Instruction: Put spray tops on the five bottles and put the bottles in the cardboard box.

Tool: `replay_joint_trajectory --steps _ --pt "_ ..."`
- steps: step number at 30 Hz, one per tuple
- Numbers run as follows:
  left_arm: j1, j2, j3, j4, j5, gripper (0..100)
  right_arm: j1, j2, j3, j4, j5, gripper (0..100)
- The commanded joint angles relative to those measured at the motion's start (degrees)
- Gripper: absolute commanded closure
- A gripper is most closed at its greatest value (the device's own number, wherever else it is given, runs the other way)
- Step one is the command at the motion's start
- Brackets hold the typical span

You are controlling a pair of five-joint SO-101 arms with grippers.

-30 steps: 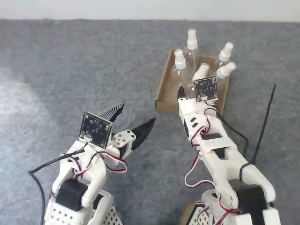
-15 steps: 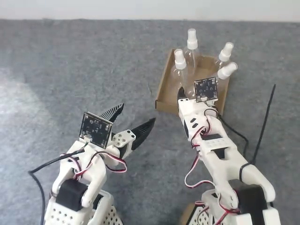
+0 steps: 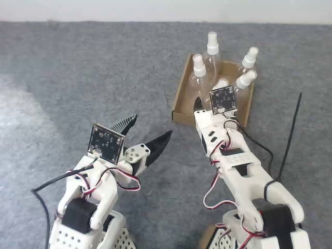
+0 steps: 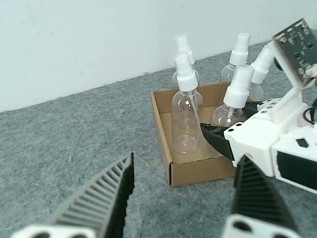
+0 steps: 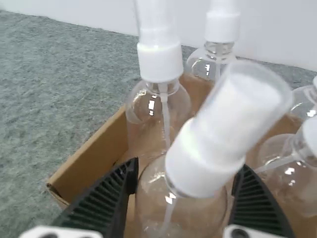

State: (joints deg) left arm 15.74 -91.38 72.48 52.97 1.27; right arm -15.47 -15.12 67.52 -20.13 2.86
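A shallow cardboard box (image 3: 181, 88) lies on the grey carpet, and several clear bottles with white spray tops stand in it. My right gripper (image 5: 181, 210) is over the box's near part, part open around a spray-topped bottle (image 5: 198, 198) whose cap (image 3: 222, 83) tilts toward the wrist camera. Its base is hidden. Other bottles stand around it: one to its left (image 3: 199, 67), one at the back (image 3: 212, 44), two to its right (image 3: 247, 79) (image 3: 250, 56). My left gripper (image 3: 144, 136) hangs open and holds nothing over the carpet, left of the box's near corner.
The box's front wall (image 4: 198, 171) faces the left gripper (image 4: 178, 198) across bare carpet. A black cable (image 3: 290, 135) runs along the right arm's outer side. A pale wall (image 4: 74, 39) borders the carpet at the back.
The right gripper has shifted a little to the left. The bottle to its right has shifted a little left. The left arm has stayed still.
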Motion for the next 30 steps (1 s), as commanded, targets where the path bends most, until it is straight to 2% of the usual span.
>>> replay_joint_trajectory --steps 1,8,19,30 --pt "-0.4 -0.3 -0.4 -1.3 -0.2 70 -0.4 -0.9 -3.8 -0.6 1.1 74.5" --pt "-0.4 -0.4 -0.4 -1.3 -0.2 70 -0.5 -0.9 -9.4 7.6 0.8 74.5" --pt "-0.4 -0.4 -0.4 -1.3 -0.2 70 -0.4 -1.0 -11.6 8.0 1.0 74.5" --pt "-0.4 -0.3 -0.4 -1.3 -0.2 70 0.0 -1.0 -14.9 12.9 1.0 74.5"
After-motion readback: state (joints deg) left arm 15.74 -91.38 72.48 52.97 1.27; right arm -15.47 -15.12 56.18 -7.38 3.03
